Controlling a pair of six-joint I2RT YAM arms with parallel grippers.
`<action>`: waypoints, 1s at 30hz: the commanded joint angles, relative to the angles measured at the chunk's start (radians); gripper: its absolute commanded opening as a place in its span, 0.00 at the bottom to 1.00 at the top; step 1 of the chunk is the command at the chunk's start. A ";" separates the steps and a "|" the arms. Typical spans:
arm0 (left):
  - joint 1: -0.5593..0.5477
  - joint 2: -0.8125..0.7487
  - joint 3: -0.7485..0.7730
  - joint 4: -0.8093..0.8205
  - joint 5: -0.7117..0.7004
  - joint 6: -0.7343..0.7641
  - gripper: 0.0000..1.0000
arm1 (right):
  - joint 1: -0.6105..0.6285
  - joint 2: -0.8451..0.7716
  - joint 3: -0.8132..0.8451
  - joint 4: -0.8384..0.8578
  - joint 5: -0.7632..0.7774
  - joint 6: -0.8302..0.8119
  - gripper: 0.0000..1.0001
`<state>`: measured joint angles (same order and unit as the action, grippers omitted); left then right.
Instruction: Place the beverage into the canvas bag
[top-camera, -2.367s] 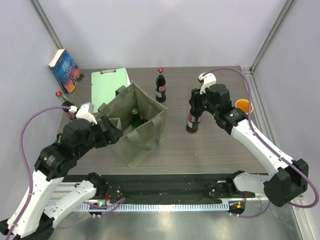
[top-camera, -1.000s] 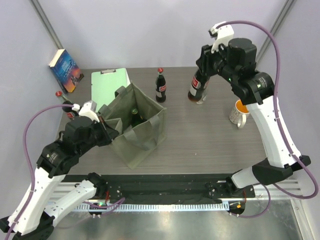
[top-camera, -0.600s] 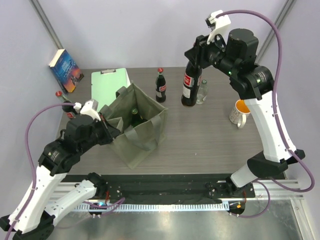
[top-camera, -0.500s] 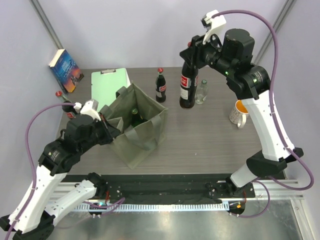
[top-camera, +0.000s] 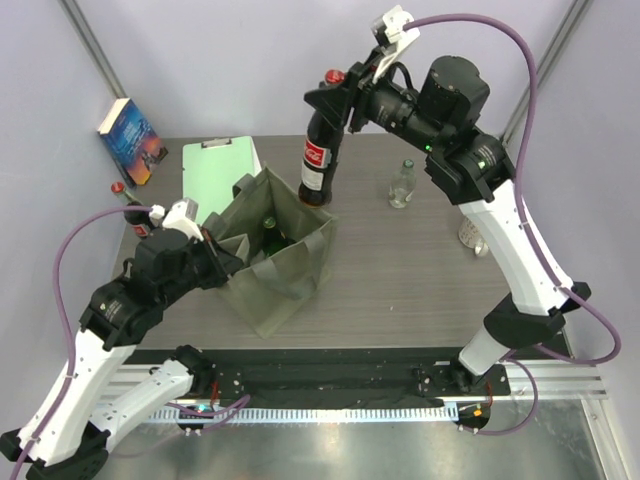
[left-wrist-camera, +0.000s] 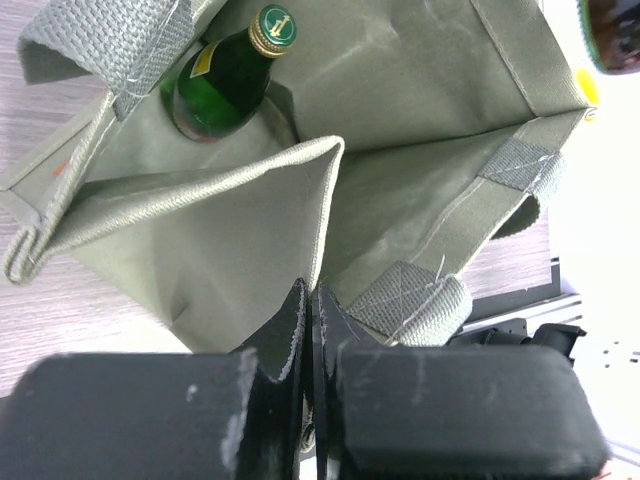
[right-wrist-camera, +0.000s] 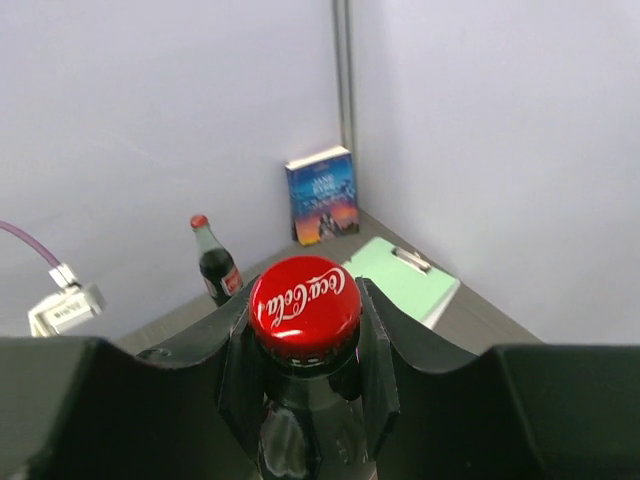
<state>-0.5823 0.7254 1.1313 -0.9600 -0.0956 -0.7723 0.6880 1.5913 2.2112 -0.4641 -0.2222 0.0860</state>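
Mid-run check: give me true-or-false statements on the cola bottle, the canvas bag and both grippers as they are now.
1. The right gripper grips the red-capped dark glass cola bottle at its neck. True.
2. That bottle stands inside the olive-grey canvas bag. False: it hangs in the air near the bag's far rim.
3. The bag holds nothing. False: a green glass bottle with a gold cap stands in one compartment.
4. The left gripper is shut on the bag's fabric. True.
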 joint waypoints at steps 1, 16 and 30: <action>-0.004 0.003 -0.021 0.038 0.008 -0.002 0.00 | 0.030 0.024 0.169 0.383 -0.051 0.072 0.01; -0.004 -0.018 0.004 0.021 0.013 -0.002 0.00 | 0.111 -0.014 -0.085 0.449 -0.043 0.049 0.01; -0.004 -0.024 0.010 0.010 0.011 -0.013 0.00 | 0.113 -0.129 -0.306 0.404 -0.019 -0.080 0.01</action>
<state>-0.5823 0.7025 1.1221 -0.9550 -0.0952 -0.7795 0.8005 1.6135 1.8751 -0.3214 -0.2504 0.0368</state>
